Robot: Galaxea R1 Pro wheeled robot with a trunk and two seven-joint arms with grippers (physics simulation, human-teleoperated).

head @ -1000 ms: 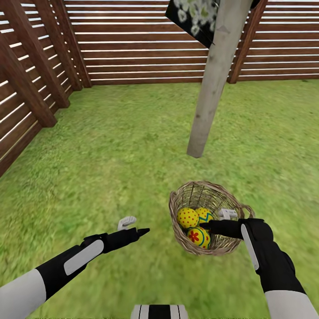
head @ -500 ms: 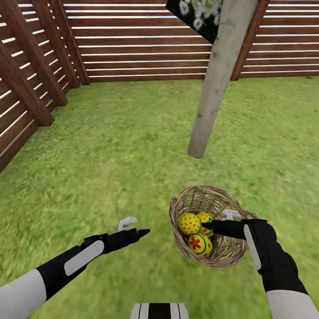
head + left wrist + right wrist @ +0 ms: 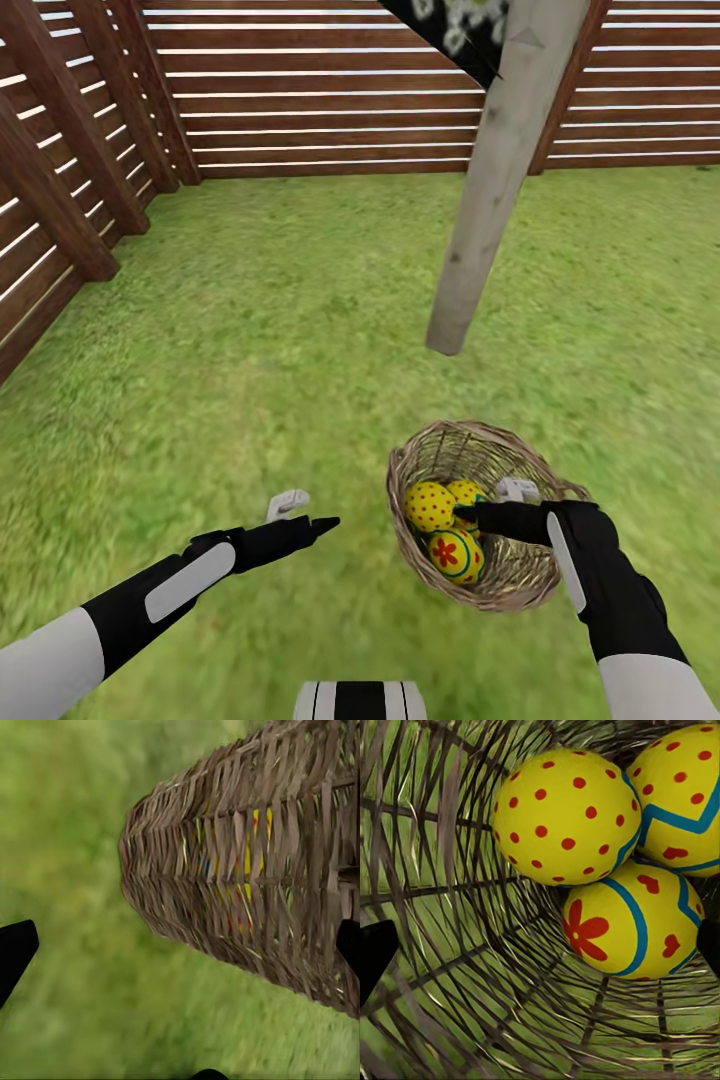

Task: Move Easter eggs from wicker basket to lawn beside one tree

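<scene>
Right tool (image 3: 497, 506), fingers apart, reaches inside the basket (image 3: 440, 455) on the lawn (image 3: 250, 350) just short of the tree (image 3: 480, 200), poised to take one of three eggs (image 3: 432, 506). Its wrist view shows dotted, zigzag and flower eggs touching. Left tool (image 3: 305, 510), also open, hovers beside the basket, whose outer weave fills its view

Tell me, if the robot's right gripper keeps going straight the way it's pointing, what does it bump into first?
Probably the Easter eggs in the wicker basket. The right gripper is open inside the basket, aimed at them; which egg comes first is unclear.
</scene>
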